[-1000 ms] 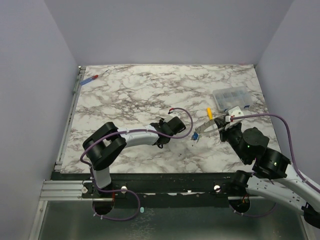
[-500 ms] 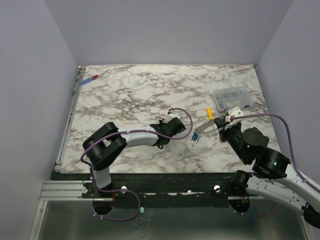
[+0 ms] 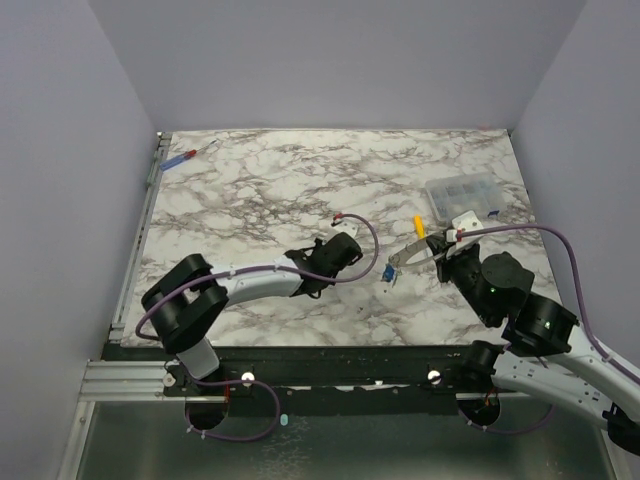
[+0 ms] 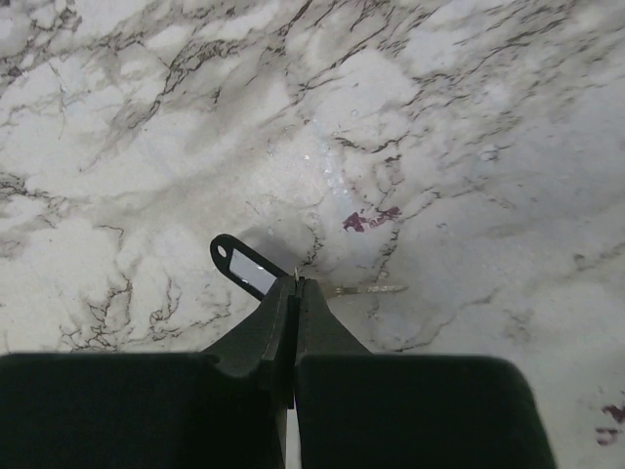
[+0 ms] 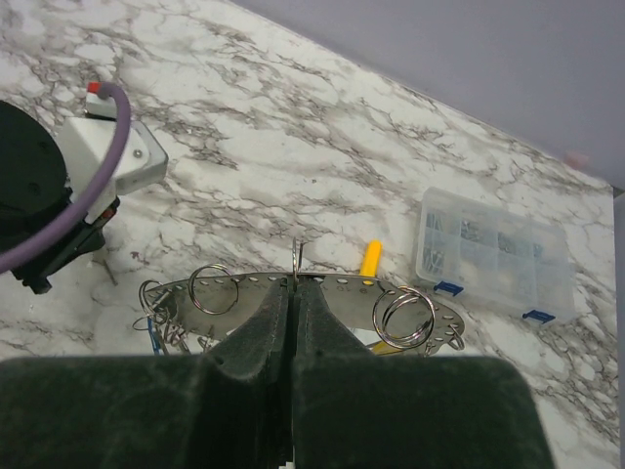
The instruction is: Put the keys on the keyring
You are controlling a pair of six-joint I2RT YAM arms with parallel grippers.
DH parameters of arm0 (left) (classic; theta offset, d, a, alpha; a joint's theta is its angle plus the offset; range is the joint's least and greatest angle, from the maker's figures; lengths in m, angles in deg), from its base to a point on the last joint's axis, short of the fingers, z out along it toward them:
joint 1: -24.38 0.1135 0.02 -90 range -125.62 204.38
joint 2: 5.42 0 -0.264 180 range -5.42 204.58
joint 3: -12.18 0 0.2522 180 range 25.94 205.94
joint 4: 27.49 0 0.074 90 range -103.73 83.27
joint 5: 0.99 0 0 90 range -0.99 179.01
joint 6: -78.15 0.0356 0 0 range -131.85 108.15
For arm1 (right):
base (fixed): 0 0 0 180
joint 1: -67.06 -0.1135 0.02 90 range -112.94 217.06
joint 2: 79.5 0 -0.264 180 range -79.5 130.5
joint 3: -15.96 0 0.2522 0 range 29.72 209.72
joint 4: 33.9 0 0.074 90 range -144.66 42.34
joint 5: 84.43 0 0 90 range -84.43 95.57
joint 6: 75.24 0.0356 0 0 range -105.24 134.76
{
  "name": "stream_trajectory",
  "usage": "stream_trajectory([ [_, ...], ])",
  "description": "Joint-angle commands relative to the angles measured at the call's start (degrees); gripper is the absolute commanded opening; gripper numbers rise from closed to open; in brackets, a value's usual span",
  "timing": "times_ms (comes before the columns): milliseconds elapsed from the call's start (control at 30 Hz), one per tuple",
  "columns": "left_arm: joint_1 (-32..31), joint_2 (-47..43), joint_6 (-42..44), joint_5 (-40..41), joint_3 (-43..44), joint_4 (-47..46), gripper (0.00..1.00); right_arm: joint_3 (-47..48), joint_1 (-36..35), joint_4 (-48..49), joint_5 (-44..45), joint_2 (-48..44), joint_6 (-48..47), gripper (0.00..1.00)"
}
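Observation:
My right gripper [image 5: 295, 283] is shut on the keyring [image 5: 342, 286], a wide silver loop of perforated band with several small split rings on it, held above the table. The keyring also shows in the top view [image 3: 405, 256], left of the right gripper [image 3: 437, 256]. A blue-capped key [image 5: 148, 330] hangs at its left end [image 3: 388, 272]. My left gripper [image 4: 296, 283] is shut on a thin ring joining a silver key [image 4: 366, 289] and a black tag [image 4: 244, 270], just above the marble. In the top view the left gripper [image 3: 307, 280] is well left of the keyring.
A clear compartment box [image 3: 460, 193] stands at the back right, also in the right wrist view [image 5: 493, 254]. A yellow-handled screwdriver [image 3: 419, 224] lies behind the keyring [image 5: 371, 260]. A red-and-blue screwdriver [image 3: 185, 157] lies at the far left corner. Purple cables loop over both wrists.
My left arm has swung left and drawn its gripper away from the keyring, now shut on the key. The right gripper and keyring have barely moved.

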Motion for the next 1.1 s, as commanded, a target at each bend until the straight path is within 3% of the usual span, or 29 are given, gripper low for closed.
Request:
stream_trajectory([
  [0,-0.1,-9.5,4.7,-11.3,-1.0,-0.8,0.0,2.9,0.0,1.2,-0.6,0.1,-1.3,0.01],
  [367,-0.1,-24.2,10.8,-22.3,-6.4,-4.8,0.0,2.6,0.0,3.1,-5.7,-1.4,-3.6,0.01],
  [500,0.0,-27.8,10.7,-17.1,-7.6,-4.5,0.0,2.6,0.0,3.3,-7.0,-1.6,-4.1,0.0],
  [533,0.0,-28.1,10.6,-16.2,-7.8,-3.8,0.09,2.5,0.0,3.2,-7.0,-1.5,-4.1,0.01],
  [600,0.0,-27.7,9.2,-14.9,-8.3,-3.0,0.36,2.2,0.0,3.1,-6.8,-1.3,-3.8,0.01],
  [667,-0.1,-26.3,8.7,-16.6,-8.4,-2.1,0.5,1.7,0.0,3.0,-6.5,-1.2,-3.3,0.01],
  [767,-0.2,-22.5,4.2,-13.2,-8.4,-2.0,0.53,1.3,0.0,2.6,-5.5,-1.2,-2.3,0.01],
  [1067,-2.3,-7.1,-13.7,-1.9,-0.7,3.2,0.48,1.7,0.0,-0.4,4.8,-1.5,-0.1,0.01],
])
